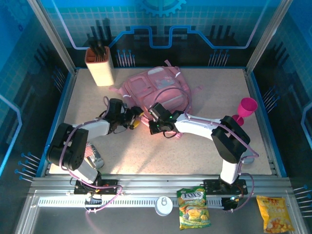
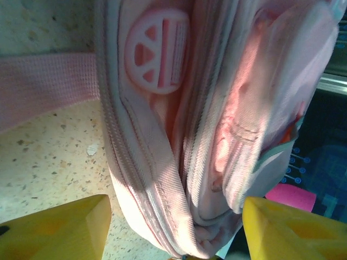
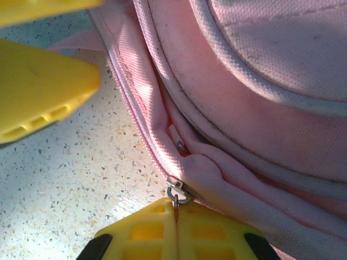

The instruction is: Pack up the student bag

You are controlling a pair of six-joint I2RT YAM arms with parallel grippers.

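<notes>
The student bag (image 1: 156,90), a large soft pink fabric backpack with see-through front pockets, lies flat on the far middle of the speckled bench (image 1: 195,151), front face up. As far as the top view shows, its long axis runs from far-left to near-right. The carry-loop end points at the back wall, and a strap trails off each side.

At far left stands a tall beige holder (image 1: 100,67) with dark tools in it. Nearer, beside the left arm, lies a striped metal can (image 1: 93,157) (its print is too small to read).

The left pincer (image 2: 176,203) is spread wide, its yellow fingers either side of the bag's zipped edge without closing on it. A round raised pink badge (image 2: 157,49) with wedge shapes sits on the fabric above.

Just to the right, the right pincer (image 3: 176,216) is pressed together on the small metal zip pull (image 3: 177,190) at the bag's seam.

A bright pink plastic goblet (image 1: 246,108) stands near the right edge.

On the front rail lie a white round lid (image 1: 163,205), a green-and-yellow sweet packet (image 1: 193,209) reading "FOX'S", and a yellow snack packet (image 1: 274,220).
</notes>
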